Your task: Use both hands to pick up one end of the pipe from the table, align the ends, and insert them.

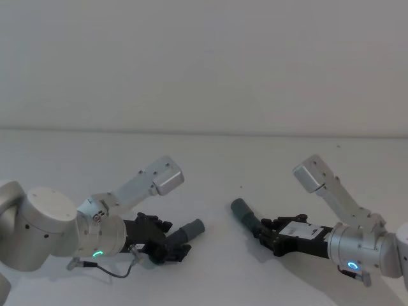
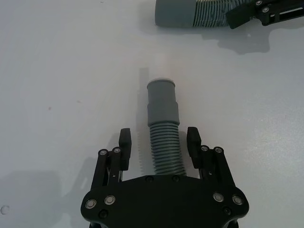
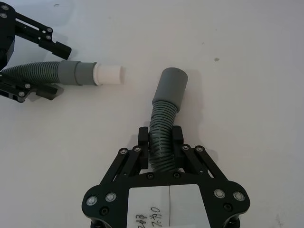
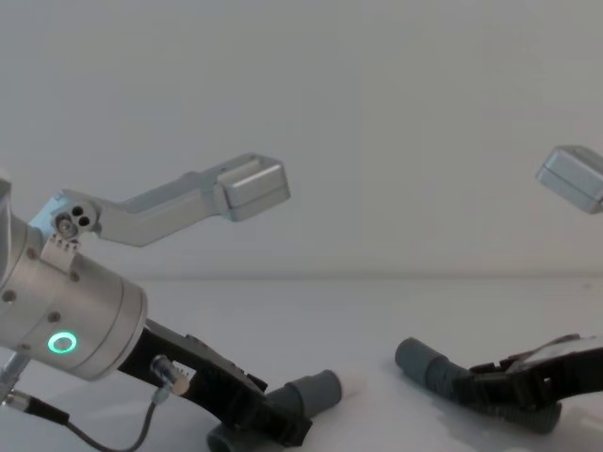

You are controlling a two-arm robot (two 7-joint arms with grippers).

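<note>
Low on the white desk (image 4: 377, 306), the left hand (image 4: 278, 419) sits at the left pipe piece (image 4: 313, 393) and the right hand (image 4: 490, 388) at the right pipe piece (image 4: 422, 363), their smooth cuffs facing each other, apart.

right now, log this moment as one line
stage: grasping | left end effector: open, straddling left ribbed hose | right end effector: shut on right ribbed hose | cuffs: apart, not inserted

Head high, chest low, wrists over table (image 1: 210, 166)
</note>
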